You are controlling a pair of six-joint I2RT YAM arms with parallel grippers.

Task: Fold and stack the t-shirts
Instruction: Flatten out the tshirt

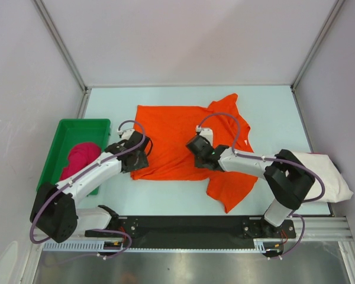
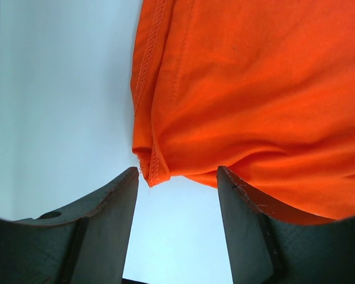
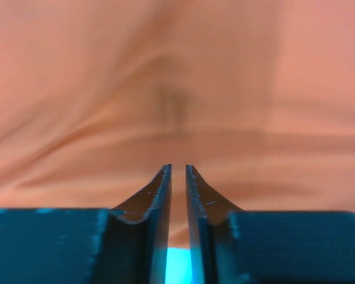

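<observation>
Pale table (image 1: 165, 201), white-walled cell: orange t-shirt (image 1: 171, 133) spread at centre, far-right sleeve rumpled. Left gripper (image 2: 177, 171) at shirt's near-left hem corner, fingers well apart, gripping nothing. Right gripper (image 3: 178, 167) low over shirt's middle, fingers parted by thin slit, no cloth between. Green tray (image 1: 59, 127) at left edge holds bunched magenta t-shirt (image 1: 80, 158). Off-white t-shirt (image 1: 331, 177) lies at right edge.

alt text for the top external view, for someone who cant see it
An orange t-shirt lies spread out on a pale table, the left gripper at its near left corner and the right gripper over its middle. A magenta t-shirt sits bunched in a green tray at the left, and an off-white t-shirt lies at the table's right edge.
</observation>
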